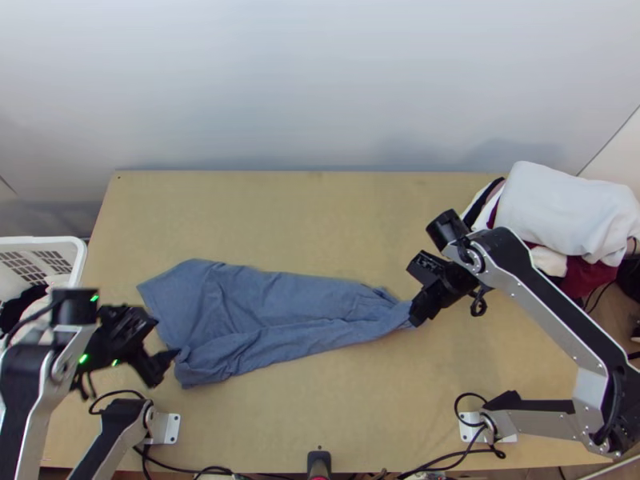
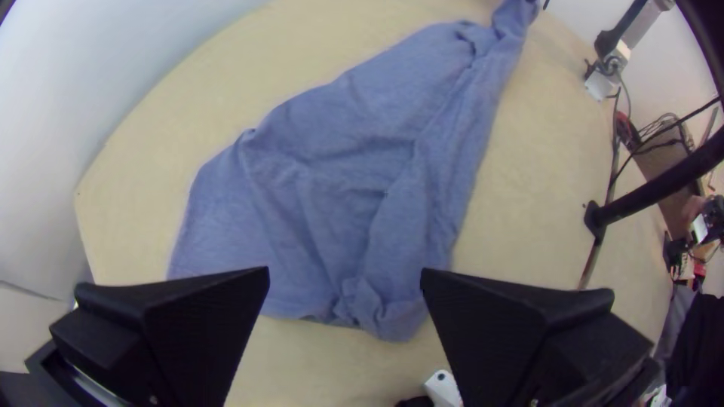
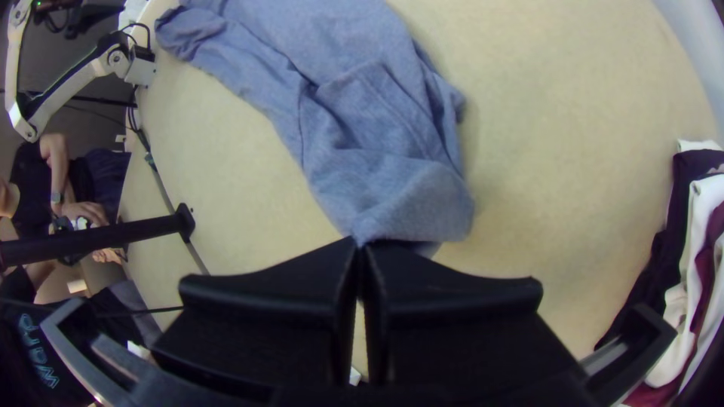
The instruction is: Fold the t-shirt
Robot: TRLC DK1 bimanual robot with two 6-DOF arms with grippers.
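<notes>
Top view: pinches the rumpled t-shirt point(image 1: 264, 316) by one end with the right claw point(image 1: 414, 314), holds the left claw point(image 2: 345, 274) spread, and seemingly leaves all neat folding undone.

The table point(image 1: 320, 216) was light wood, flat, with straight edges. The shirt point(image 1: 256, 312) lay on it in wrinkles, broad at one end, tapering to the other. On the shirt's near side sat two white plates, one point(image 1: 171, 429) close to its broad end, the other point(image 1: 470, 427) past its narrow end; cables point(image 1: 184, 467) ran there too.
</notes>
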